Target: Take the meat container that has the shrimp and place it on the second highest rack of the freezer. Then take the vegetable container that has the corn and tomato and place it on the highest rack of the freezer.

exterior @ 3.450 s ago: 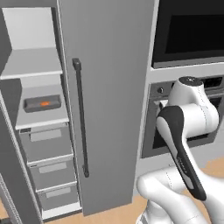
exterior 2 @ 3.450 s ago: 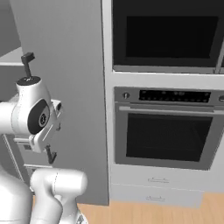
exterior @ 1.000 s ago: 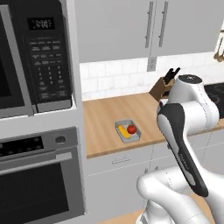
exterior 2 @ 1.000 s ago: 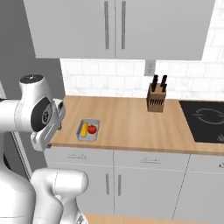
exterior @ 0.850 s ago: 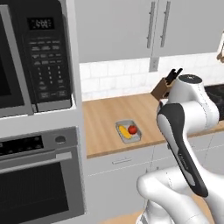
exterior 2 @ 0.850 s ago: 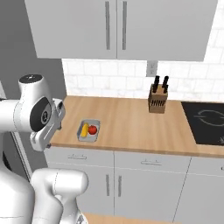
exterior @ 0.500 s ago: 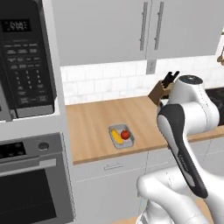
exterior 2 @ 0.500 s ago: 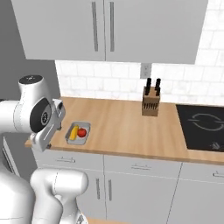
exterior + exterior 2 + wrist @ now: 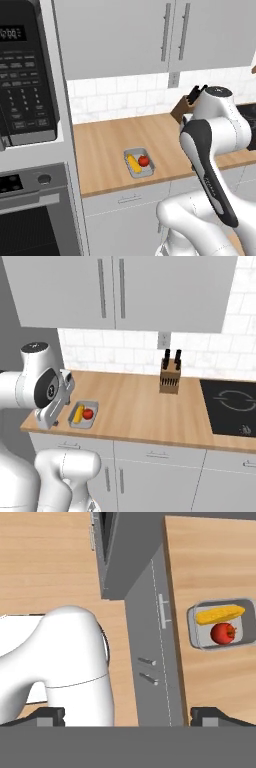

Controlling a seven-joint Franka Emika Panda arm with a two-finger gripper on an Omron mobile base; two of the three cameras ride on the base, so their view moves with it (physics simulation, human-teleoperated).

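**Counter and what sits on it**

Wooden counter (image 9: pixel 110 150) runs from the oven column to the cooktop (image 9: pixel 230 406), white tile backsplash behind, grey cabinets below. Light grey tray (image 9: pixel 138 162) sits near the front edge, toward the counter's left end. Inside it, corn (image 9: pixel 133 162) and tomato (image 9: pixel 144 160) lie side by side, touching or nearly so. Knife block (image 9: pixel 170 379) stands upright farther back, near the wall, well apart from the tray.

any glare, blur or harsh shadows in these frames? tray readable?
Left base view: flat even light, no glare, vegetable container sharp. Right base view: only a soft shadow under the cabinets. Hand view: corn and tomato crisp; slight softness overall.
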